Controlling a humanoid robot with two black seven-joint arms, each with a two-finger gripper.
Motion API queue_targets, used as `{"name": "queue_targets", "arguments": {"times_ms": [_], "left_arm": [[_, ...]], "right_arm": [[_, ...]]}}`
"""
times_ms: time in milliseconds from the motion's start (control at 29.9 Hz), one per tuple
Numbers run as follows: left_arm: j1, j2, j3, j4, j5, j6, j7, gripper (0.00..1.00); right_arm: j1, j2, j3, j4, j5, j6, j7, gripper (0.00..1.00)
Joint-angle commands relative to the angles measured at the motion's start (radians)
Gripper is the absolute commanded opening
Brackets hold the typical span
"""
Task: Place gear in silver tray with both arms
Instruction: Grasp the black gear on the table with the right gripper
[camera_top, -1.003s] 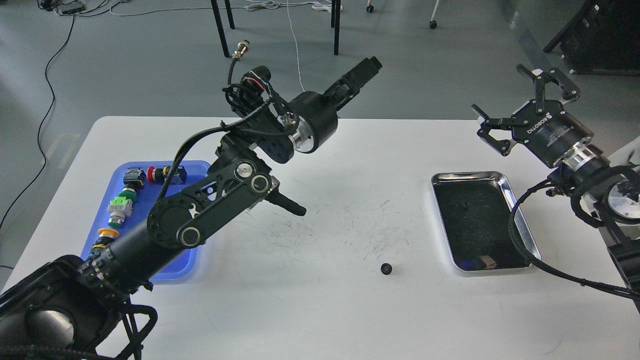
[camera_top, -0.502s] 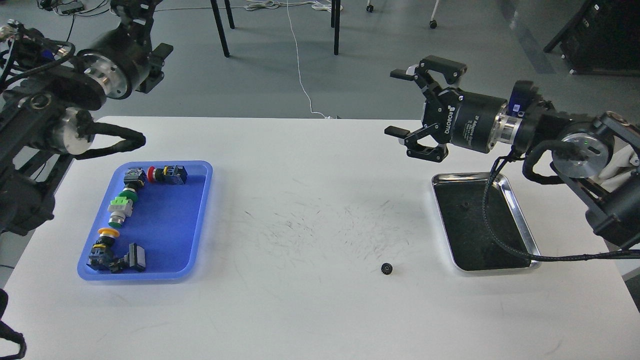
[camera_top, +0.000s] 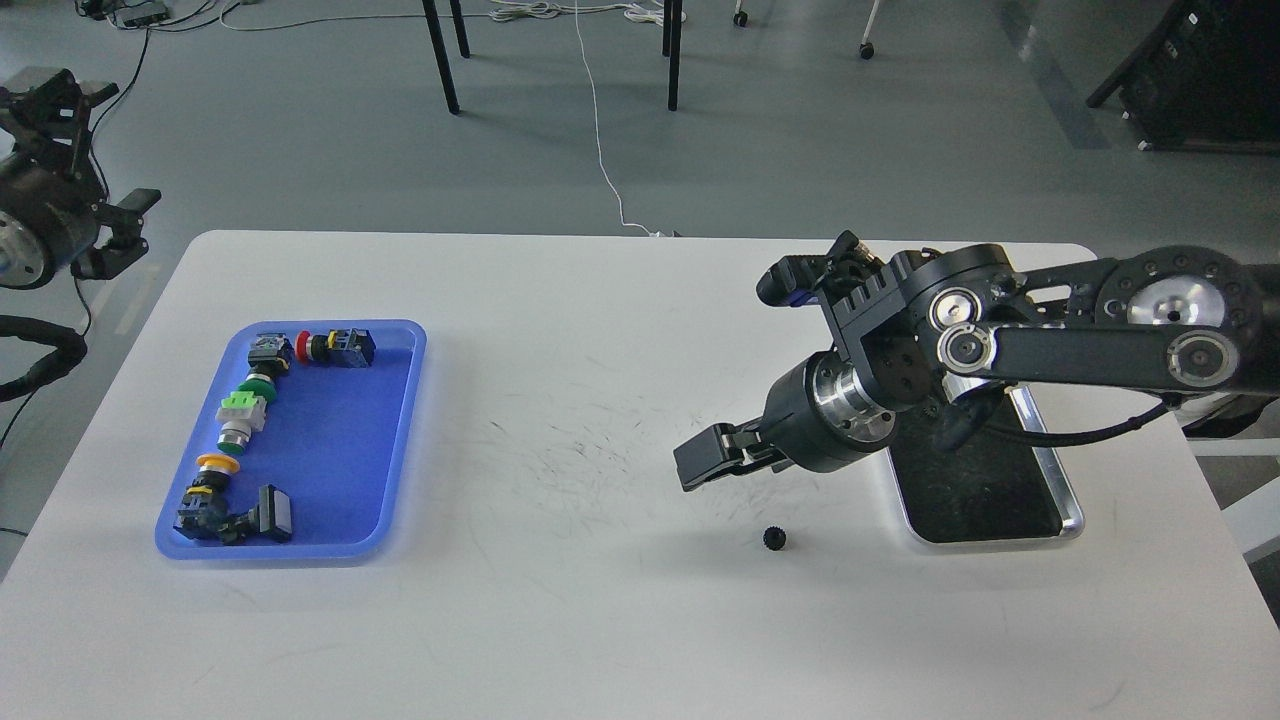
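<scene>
One small black gear (camera_top: 773, 538) lies on the white table (camera_top: 600, 620), near the silver tray (camera_top: 1070, 505) (left of it). The right gripper (camera_top: 700, 465) hangs above the gear, finger gap indiscernible; the left gripper (camera_top: 95, 215) spreads wide at the table's far left.

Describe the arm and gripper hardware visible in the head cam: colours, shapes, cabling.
Both arms are black. The right arm has flat links with round silver joint caps, a cylindrical wrist with a shiny silver ring, a thin black cable looping below it, and a blocky black right gripper. The left gripper, at the picture's edge, is a black linkage claw on a round black body with a silver ring and a thick braided black cable.
</scene>
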Motion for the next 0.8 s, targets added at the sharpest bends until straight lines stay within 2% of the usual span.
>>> {"name": "queue_targets", "arguments": {"times_ms": [0,167,435,568,669,769], "left_arm": [[0.011,0.003,0.000,0.017,0.003,-0.003,-0.019,0.98],[0.019,0.003,0.000,0.017,0.008,-0.003,-0.022,0.98],[0.019,0.001,0.000,0.018,0.011,-0.003,-0.034,0.98],[0.019,0.001,0.000,0.026,0.012,-0.003,-0.034,0.98],[0.019,0.000,0.000,0.040,0.012,-0.003,-0.036,0.98],[0.019,0.001,0.000,0.044,0.012,-0.003,-0.051,0.98]], "right_arm": [[-0.013,0.007,-0.098,-0.070,-0.107,0.007,-0.003,0.98],[-0.069,0.061,-0.104,-0.166,-0.101,0.007,-0.002,0.98],[-0.084,0.165,-0.098,-0.159,-0.095,0.007,-0.003,0.98],[-0.076,0.226,-0.098,-0.164,0.012,0.007,-0.006,0.97],[-0.084,0.258,-0.105,-0.164,0.034,0.007,-0.029,0.97],[-0.086,0.266,-0.118,-0.164,0.029,0.007,-0.032,0.96]]}}
